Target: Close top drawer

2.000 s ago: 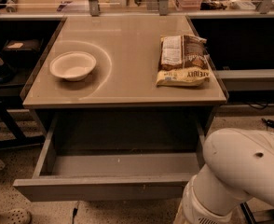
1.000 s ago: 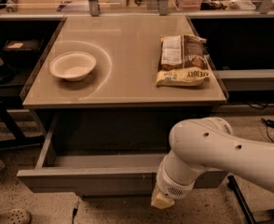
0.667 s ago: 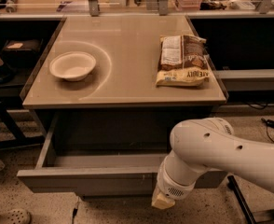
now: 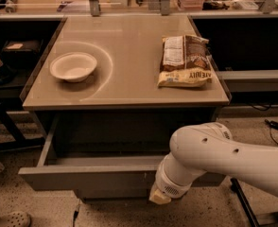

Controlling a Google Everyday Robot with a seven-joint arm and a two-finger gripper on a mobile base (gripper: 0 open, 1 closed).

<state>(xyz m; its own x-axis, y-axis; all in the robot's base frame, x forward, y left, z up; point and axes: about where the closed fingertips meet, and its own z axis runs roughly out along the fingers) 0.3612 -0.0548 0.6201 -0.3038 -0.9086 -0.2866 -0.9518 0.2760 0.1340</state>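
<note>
Currently, item one: the top drawer [image 4: 87, 176], grey metal with a flat handleless front, stands pulled well out from under the counter [image 4: 129, 91], its shallow interior open to view. Item two: your hand [image 4: 159, 197], at the end of the white arm [image 4: 210, 150], sits low against the right part of that drawer front. Only a pale tip shows below the wrist, and the hand is closed, but you cannot tell whether it has hold of anything. Item three, on the counter and no part of the job: a white bowl [image 4: 73, 66] at left and a snack bag [image 4: 185, 60] at right, well apart. Step in hand, by judgement: the push, with contact made or nearly made and most of the travel not yet covered. Next move calls for a steady, level shove straight toward the cabinet, kept square so the drawer does not skew, until its front sits flush.
</note>
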